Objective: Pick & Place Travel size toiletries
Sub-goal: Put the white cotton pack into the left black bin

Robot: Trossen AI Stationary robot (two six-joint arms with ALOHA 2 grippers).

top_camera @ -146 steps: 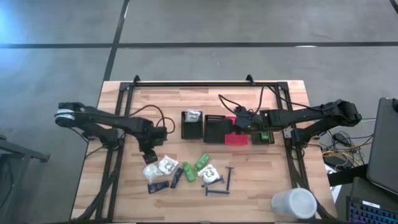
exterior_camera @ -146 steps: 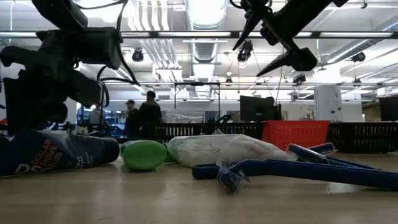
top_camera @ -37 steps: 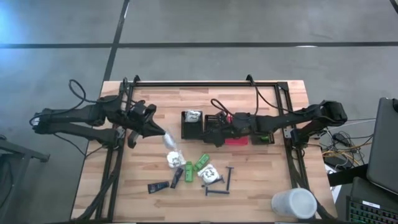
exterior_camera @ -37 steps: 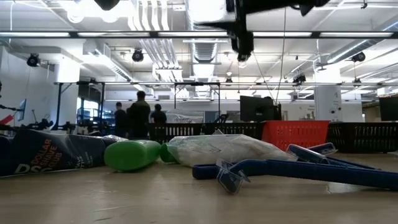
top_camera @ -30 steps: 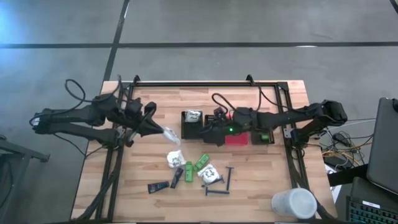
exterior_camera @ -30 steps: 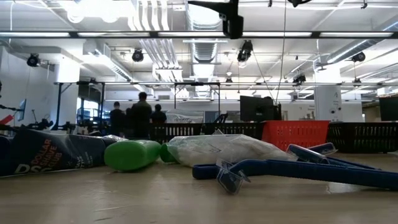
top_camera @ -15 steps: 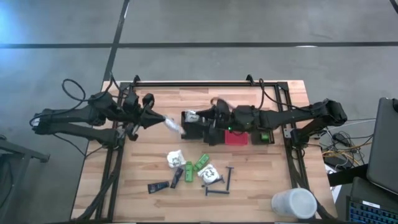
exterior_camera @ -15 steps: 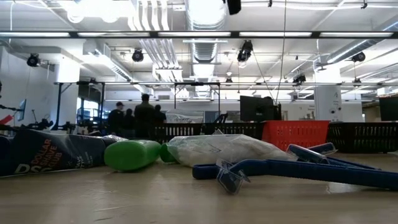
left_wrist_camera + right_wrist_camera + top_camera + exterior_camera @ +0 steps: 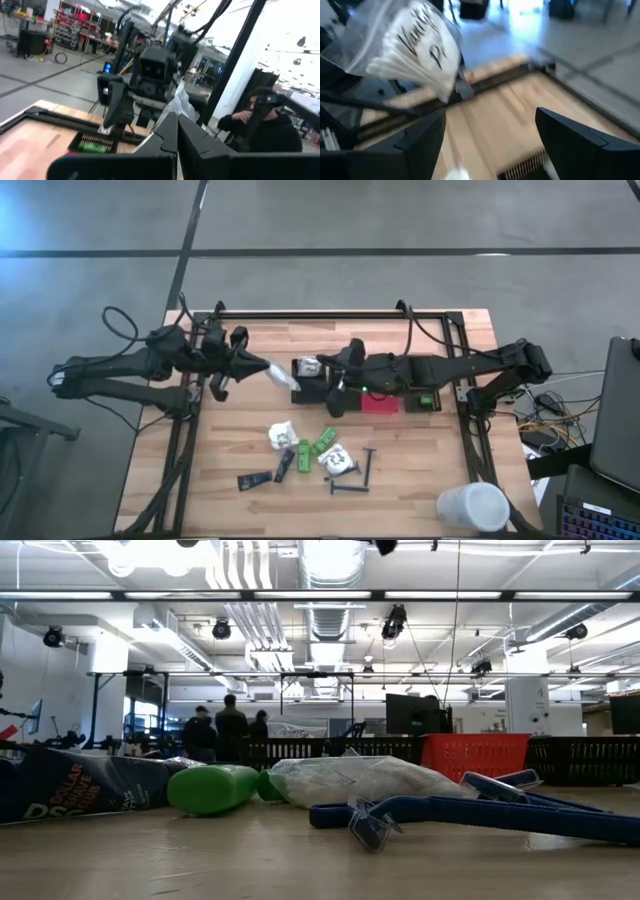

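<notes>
My left gripper (image 9: 262, 368) (image 9: 177, 131) hovers left of the black bins, shut on a white crinkly packet (image 9: 281, 377) (image 9: 410, 50). My right gripper (image 9: 332, 378) (image 9: 495, 145) faces it from the right, open, with nothing between its fingers. A second packet (image 9: 311, 366) lies in the leftmost black bin (image 9: 303, 392). Lying on the table near the middle are two more packets (image 9: 282, 437), green bottles (image 9: 322, 443) (image 9: 212, 789), black tubes (image 9: 255, 479) and razors (image 9: 350, 485) (image 9: 480, 812). My left gripper pinches the packet by its edge (image 9: 449, 82) between its two shut fingers (image 9: 463, 90). The fingers come about level from the table's left. The packet sticks out beyond the fingertips toward the right arm, lifted clear of the table and the bins.
A row of mesh bins stands across the middle: black ones (image 9: 347, 388), a red one (image 9: 378, 404) and one holding a green item (image 9: 427, 399). A large white cup (image 9: 472, 507) stands at the near right corner. People stand in the room beyond the table (image 9: 230, 730).
My left gripper has carried the packet toward the far edge and a little right, up to the leftmost black bin, keeping it clear of the table. My right gripper has risen from the bins and rolled about, and now faces the packet.
</notes>
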